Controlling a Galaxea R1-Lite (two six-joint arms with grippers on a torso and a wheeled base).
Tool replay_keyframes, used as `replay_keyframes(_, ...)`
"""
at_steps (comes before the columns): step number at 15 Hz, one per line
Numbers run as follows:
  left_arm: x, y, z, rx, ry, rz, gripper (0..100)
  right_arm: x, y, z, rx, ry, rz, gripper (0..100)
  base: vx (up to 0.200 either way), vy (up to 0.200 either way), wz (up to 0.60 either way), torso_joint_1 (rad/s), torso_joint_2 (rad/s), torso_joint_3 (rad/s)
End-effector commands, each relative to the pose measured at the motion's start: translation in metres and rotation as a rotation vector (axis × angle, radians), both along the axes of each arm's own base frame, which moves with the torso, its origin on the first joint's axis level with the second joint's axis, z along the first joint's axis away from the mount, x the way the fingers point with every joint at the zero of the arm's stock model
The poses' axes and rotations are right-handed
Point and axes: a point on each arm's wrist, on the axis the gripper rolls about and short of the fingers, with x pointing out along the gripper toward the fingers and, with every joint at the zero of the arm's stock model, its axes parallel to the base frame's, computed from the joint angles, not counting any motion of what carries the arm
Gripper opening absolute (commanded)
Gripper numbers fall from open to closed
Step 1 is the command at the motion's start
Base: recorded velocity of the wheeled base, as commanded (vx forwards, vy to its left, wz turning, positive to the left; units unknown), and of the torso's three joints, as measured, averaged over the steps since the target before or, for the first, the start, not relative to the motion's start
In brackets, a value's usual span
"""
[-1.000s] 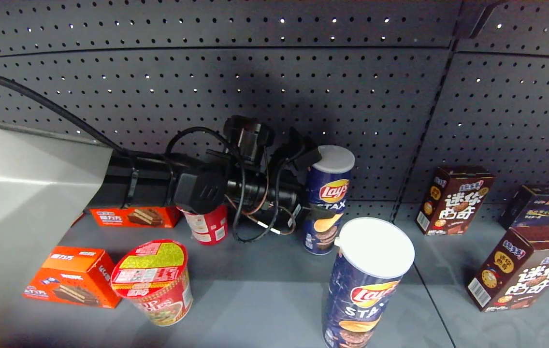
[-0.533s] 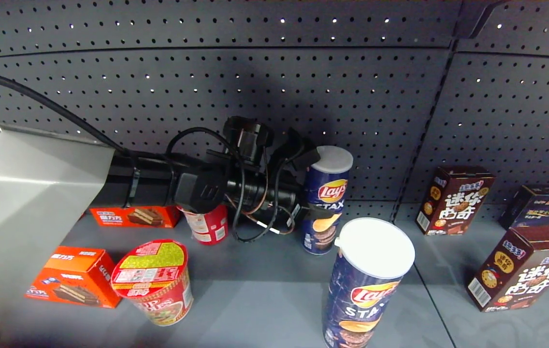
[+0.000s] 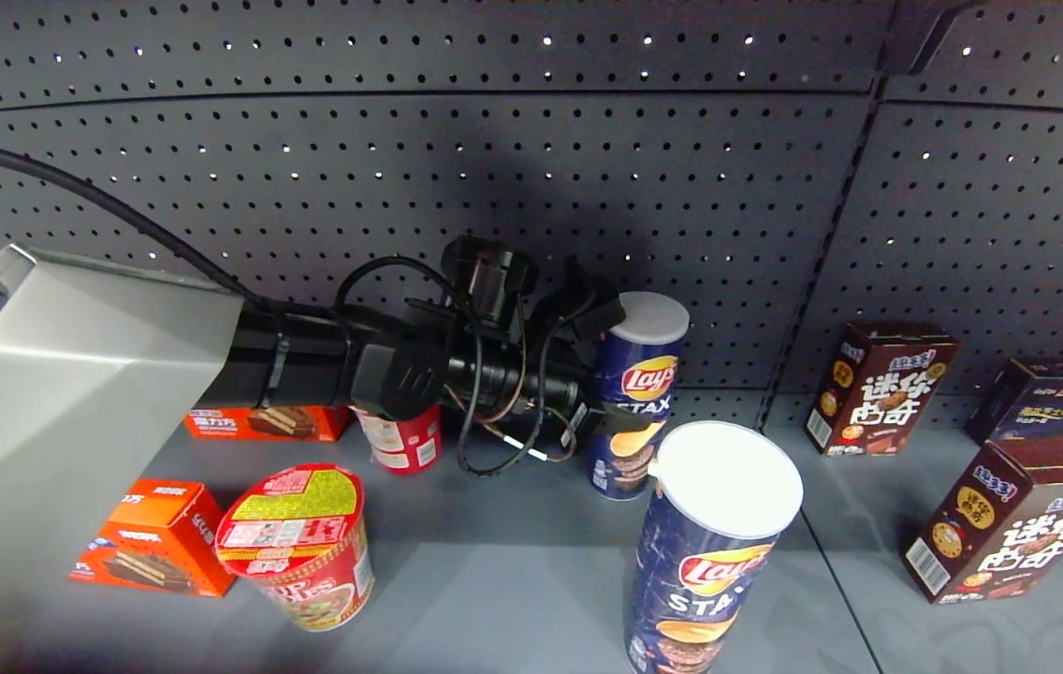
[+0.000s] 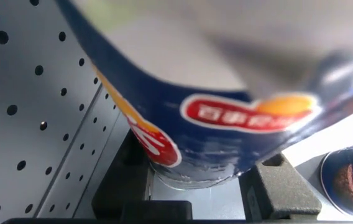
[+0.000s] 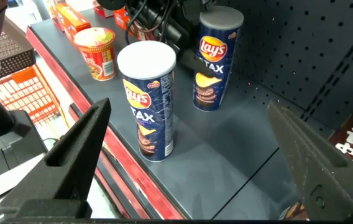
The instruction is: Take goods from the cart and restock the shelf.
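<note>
Head view looks down on a grey shelf (image 3: 513,580) backed by a perforated panel (image 3: 400,168), where the left gripper (image 3: 611,365) reaches in from the robot's left and clasps the rear chip can (image 3: 641,393), one jaw near the white lid and the other lower on the body. This can stands upright close to the back panel, though whether its base rests on the shelf or hangs just above it is hard to tell. In the left wrist view the same can (image 4: 226,118) sits between the black fingers (image 4: 123,180), which appear to press against its sides. A second, front chip can (image 3: 714,552) stands upright nearer the shelf edge, apart from the first. To the robot's left are a cup of noodles (image 3: 298,548), a red cup (image 3: 400,440) partly hidden behind the arm, and two orange boxes (image 3: 152,552) (image 3: 265,423). To the right stand two brown boxes (image 3: 878,388) (image 3: 1009,520) and a dark blue box (image 3: 1055,402). In the right wrist view the right gripper (image 5: 189,106) hangs in front of the shelf with jaws spread wide and nothing between them, and an orange cart basket (image 5: 30,93) shows below the shelf edge.
</note>
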Motion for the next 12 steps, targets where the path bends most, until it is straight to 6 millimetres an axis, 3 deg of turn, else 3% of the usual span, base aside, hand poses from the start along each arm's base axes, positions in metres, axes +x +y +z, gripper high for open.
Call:
replay_keyframes(1, 0.001, -0.001, -0.004, 0.006, 0.008, -0.001, 0, 0.000, 0.000, 0.000, -0.001, 0.000, 0.001, 100, 0.000, 0.000, 0.00, 0.000, 0.00, 0.000)
replay_keyframes(3, 0.001, -0.001, -0.005, 0.009, 0.003, -0.004, 0, 0.000, 0.000, 0.000, -0.002, 0.002, 0.001, 100, 0.000, 0.000, 0.00, 0.000, 0.00, 0.000)
replay_keyframes(4, 0.002, -0.002, -0.005, 0.009, -0.002, -0.004, 100, 0.000, 0.000, 0.000, -0.002, 0.002, 0.001, 100, 0.000, 0.000, 0.00, 0.000, 0.00, 0.000)
replay_keyframes(9, 0.000, -0.001, -0.006, 0.014, 0.005, -0.006, 100, 0.001, 0.001, -0.005, -0.011, 0.014, 0.003, 100, 0.000, 0.000, 0.00, 0.000, 0.00, 0.000)
replay_keyframes(12, -0.004, 0.003, 0.005, 0.003, -0.012, -0.002, 100, 0.003, 0.002, -0.003, 0.012, 0.002, 0.004, 100, 0.000, 0.000, 0.00, 0.000, 0.00, 0.000)
